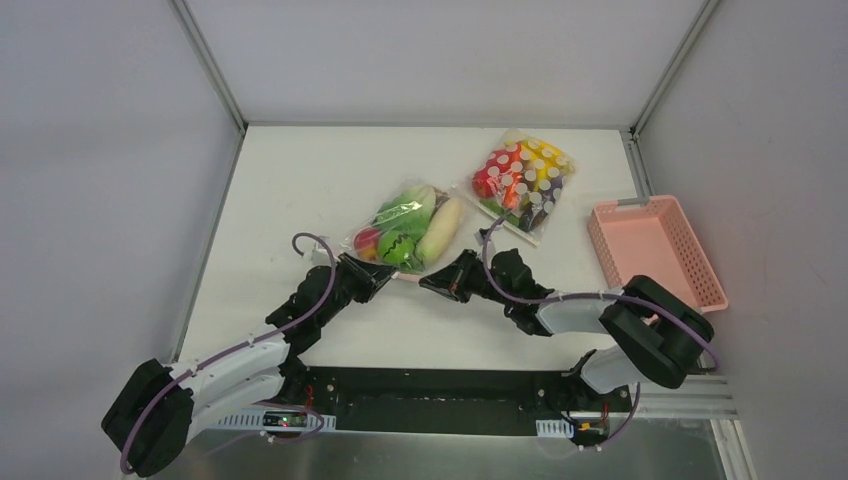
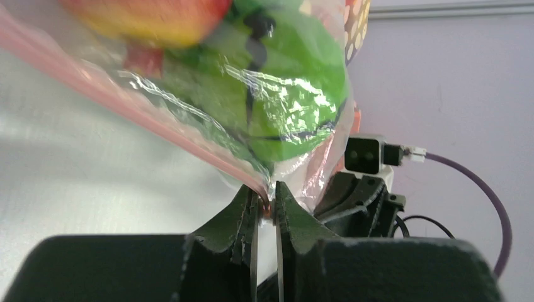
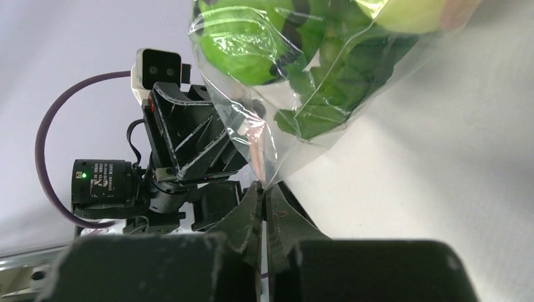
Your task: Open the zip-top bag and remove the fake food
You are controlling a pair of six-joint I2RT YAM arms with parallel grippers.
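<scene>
**Risk check: both end effectors pinched at the bag mouth**

The zip-top bag [image 1: 405, 230] lies mid-tabletop [image 1: 300, 170], the fake food inside it, with its pink zip edge facing me at 6 o'clock. My left end effector [image 2: 264, 200] is clamped on the pink strip near the middle of the bag's mouth. My right end effector [image 3: 263, 190] is closed on clear film just beside it, toward 5 o'clock.

Risks, as I judge them:
- The right pinch catches only the film's very edge, so a pull may slip it free.
- I cannot tell whether each pinch holds one wall or both. If both, pulling apart stretches or tears the plastic and the zip will not part.
- The green round fruit [image 2: 283, 94] crowds the mouth. Its weight could drag the bag, or it could roll out.
- The white-dotted bag [image 1: 522, 180] lies near, at 2 o'clock, and a dragged bag may nudge it.
</scene>
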